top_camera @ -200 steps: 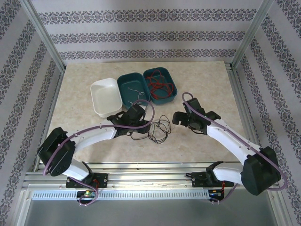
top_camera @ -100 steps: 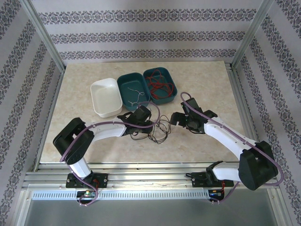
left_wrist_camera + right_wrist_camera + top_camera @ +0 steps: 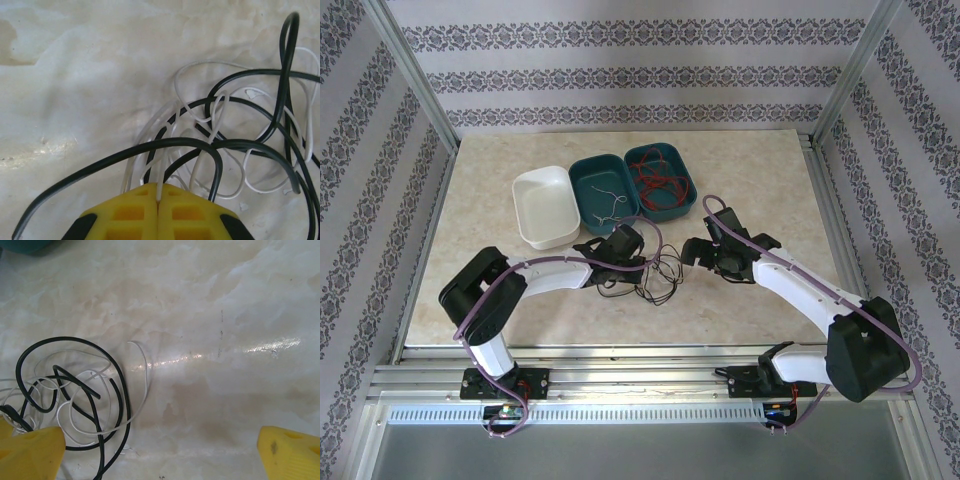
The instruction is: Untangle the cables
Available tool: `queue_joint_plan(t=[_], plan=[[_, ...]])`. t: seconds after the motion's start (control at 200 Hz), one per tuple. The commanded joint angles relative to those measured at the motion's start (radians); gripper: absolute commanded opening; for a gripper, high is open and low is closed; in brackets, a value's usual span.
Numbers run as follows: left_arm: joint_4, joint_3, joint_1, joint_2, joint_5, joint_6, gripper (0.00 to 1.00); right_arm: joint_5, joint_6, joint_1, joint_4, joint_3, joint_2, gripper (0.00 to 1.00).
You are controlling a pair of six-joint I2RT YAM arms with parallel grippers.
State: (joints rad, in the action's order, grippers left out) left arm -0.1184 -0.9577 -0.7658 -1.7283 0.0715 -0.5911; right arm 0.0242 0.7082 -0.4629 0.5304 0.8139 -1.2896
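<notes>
A small tangle of thin black and white cables (image 3: pixel 658 277) lies on the marble table between my two grippers. In the left wrist view the black and white loops (image 3: pixel 235 145) spread just ahead of my left gripper (image 3: pixel 159 194). Its yellow fingers are pressed together on one white cable that runs straight into the seam. From above, the left gripper (image 3: pixel 642 262) sits at the tangle's left edge. My right gripper (image 3: pixel 692 254) stands wide open just right of the tangle. Its view has the loops (image 3: pixel 75 395) at the lower left and nothing between the yellow fingertips (image 3: pixel 31 450).
Three bins stand behind the tangle. A white one (image 3: pixel 542 232) is on the left. A teal one (image 3: pixel 582 180) in the middle holds a few white wires, and a teal one (image 3: pixel 684 205) on the right holds red wires. Bare marble lies right of the right arm.
My left gripper has slid right into the tangle's edge and shut on a white cable. The left arm's elbow swung inward. The right gripper shifted slightly toward the tangle and stayed open.
</notes>
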Motion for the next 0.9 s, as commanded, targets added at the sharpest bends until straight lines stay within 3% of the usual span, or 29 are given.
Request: queue_joint_plan(t=[0.0,0.405,0.655,0.899], plan=[[-0.038,-0.046,-0.012,0.049,-0.005,0.012,0.0,-0.001,0.006,-0.006,-0.006,-0.002,0.007,0.98],[-0.228,-0.203,-0.005,0.2,0.076,0.082,0.0,-0.036,-0.013,-0.016,-0.069,-0.02,0.033,0.98],[-0.184,-0.256,0.03,0.225,0.156,0.057,0.0,-0.063,-0.025,-0.026,-0.152,-0.074,0.105,0.98],[-0.123,-0.31,0.06,0.216,0.165,0.021,0.0,-0.043,-0.057,-0.083,-0.278,-0.154,0.177,0.98]])
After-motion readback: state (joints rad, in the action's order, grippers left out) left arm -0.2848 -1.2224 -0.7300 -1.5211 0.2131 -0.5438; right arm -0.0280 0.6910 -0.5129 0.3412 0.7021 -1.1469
